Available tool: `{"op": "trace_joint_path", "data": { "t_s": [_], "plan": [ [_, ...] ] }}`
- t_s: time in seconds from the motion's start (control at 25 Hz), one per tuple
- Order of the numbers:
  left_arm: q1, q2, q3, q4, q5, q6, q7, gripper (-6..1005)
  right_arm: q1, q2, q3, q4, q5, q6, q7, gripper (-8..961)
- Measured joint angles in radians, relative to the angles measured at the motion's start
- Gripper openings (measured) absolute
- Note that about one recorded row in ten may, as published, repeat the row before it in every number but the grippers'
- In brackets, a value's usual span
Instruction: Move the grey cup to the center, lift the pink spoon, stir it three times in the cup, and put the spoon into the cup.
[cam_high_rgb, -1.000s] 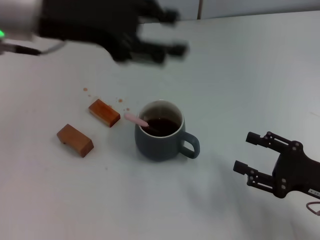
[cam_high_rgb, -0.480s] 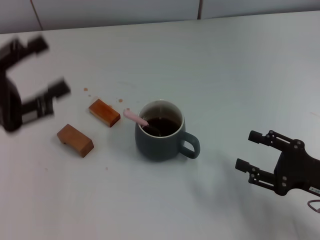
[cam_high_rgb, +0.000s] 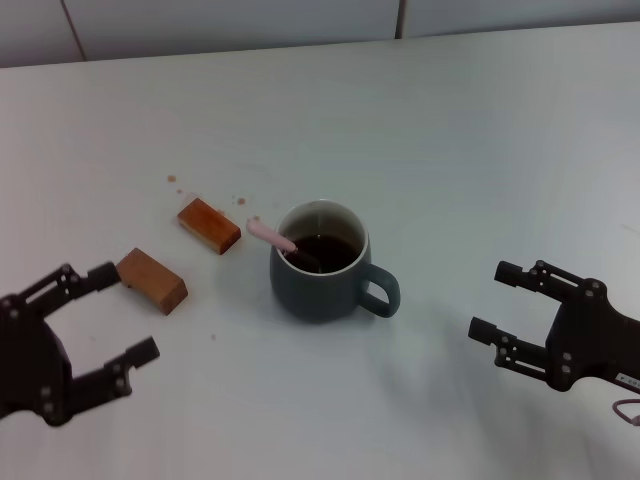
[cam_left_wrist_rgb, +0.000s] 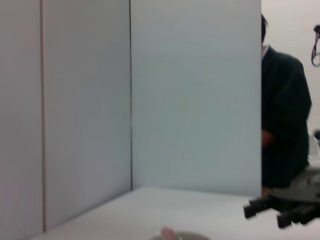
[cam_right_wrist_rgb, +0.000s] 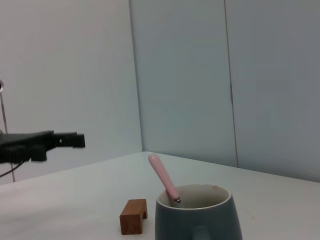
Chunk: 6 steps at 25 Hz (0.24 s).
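Note:
The grey cup stands at the table's middle with dark liquid inside and its handle toward the right. The pink spoon rests in the cup, its pink handle leaning out over the left rim. In the right wrist view the cup and the spoon show the same way. My left gripper is open and empty at the near left, well apart from the cup. My right gripper is open and empty at the near right of the cup. The left wrist view shows the spoon's tip at its lower edge.
Two brown blocks lie left of the cup, the nearer one close to my left gripper. Small brown drops spot the table behind them. A person in dark clothes stands beyond a white panel.
My left gripper has swung from above the far side of the table, out to the left, then down to the near left. The cup, spoon and right gripper have stayed put.

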<state>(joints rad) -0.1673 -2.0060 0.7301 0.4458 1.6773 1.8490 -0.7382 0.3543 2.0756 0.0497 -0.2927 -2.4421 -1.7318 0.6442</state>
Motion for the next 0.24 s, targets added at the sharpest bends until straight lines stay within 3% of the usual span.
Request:
{"op": "trace_joint_path", "data": {
  "t_s": [0.24],
  "plan": [
    [-0.006,0.001,0.001,0.005,0.114,-0.009,0.023,816,-0.005,0.002,-0.005,0.003,-0.002,0.003,0.0,746]
  ]
}}
